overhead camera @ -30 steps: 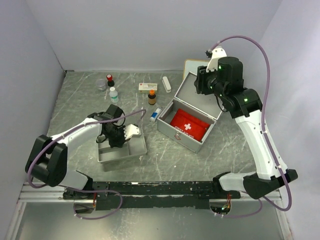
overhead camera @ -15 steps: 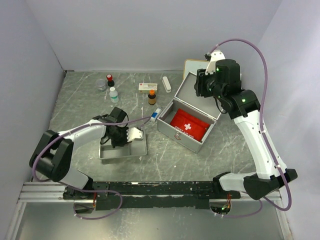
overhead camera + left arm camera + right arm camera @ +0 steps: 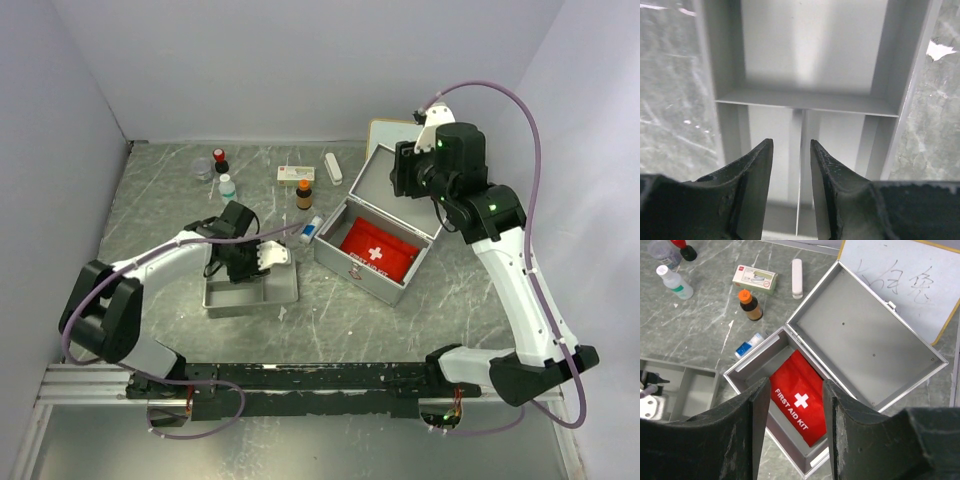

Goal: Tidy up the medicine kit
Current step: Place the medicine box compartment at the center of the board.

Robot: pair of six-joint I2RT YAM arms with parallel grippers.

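**A:** From above, where do we find the medicine kit [image 3: 362, 272]?

**B:** Mid-desk [image 3: 450, 290], lid [image 3: 385, 188] thrown back, a red pouch [image 3: 378, 250] inside. The grey tray [image 3: 250, 297] lies left of the kit with the left tool [image 3: 265, 255] over it. The right tool [image 3: 402, 172] hangs above the kit.

**A:** And the left wrist?

**B:** Only there do we see that tool's fingers [image 3: 757, 165] narrowly parted, gripping nothing, a tray divider [image 3: 800, 125] in line with the gap.

**A:** The right wrist?

**B:** We read "FIRST AID KIT" on the pouch. That tool stands partly open, empty.
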